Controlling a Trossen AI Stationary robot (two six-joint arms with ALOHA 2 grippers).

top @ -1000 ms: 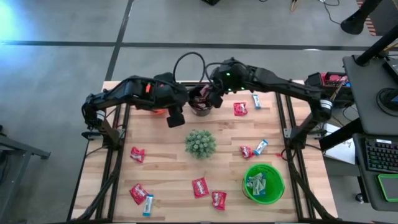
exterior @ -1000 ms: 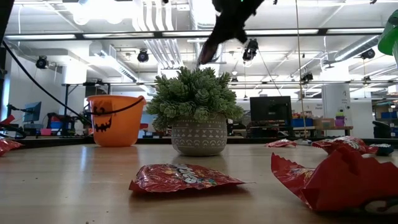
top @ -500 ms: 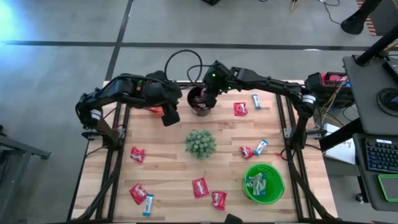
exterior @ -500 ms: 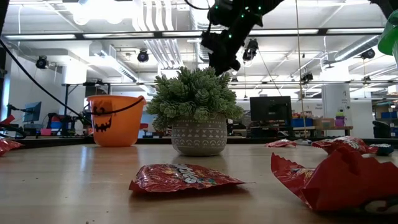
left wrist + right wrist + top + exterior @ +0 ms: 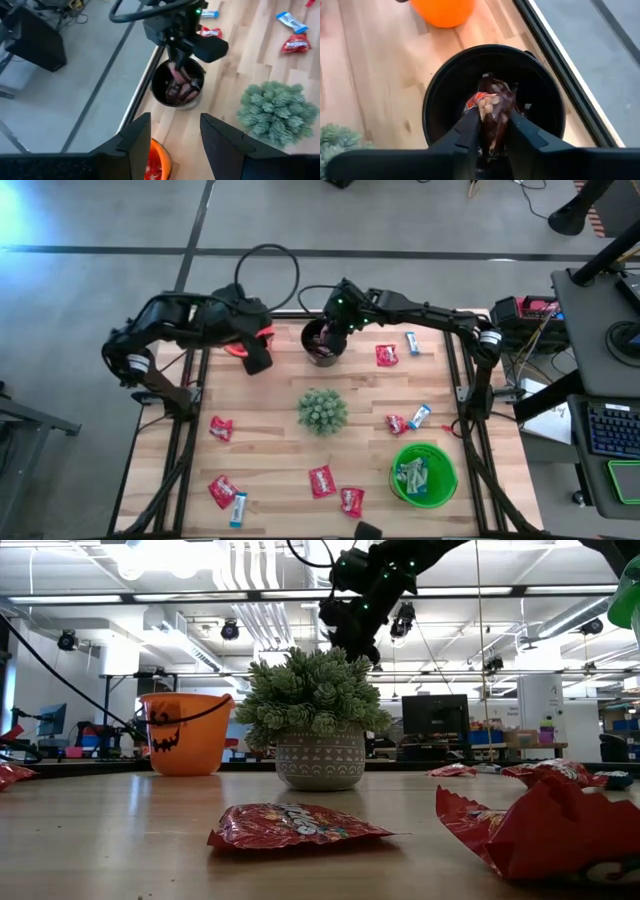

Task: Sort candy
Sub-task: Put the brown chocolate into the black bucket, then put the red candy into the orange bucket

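High view: the right gripper point(image 5: 328, 338) is hanging over the black bucket point(image 5: 322, 343); the left gripper point(image 5: 258, 360) is moving high over the orange bucket point(image 5: 238, 349).

Left wrist view: its fingers point(image 5: 136, 141) are standing spread, holding nothing.

Right wrist view: the right fingers point(image 5: 470, 131) are pinching a dark brown candy point(image 5: 495, 111), which is hanging just above the bucket's candy pile.

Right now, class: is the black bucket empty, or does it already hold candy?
It holds candy. Dark brown wrappers lie inside the black bucket, and the right gripper hangs over it with another brown candy between its fingers.
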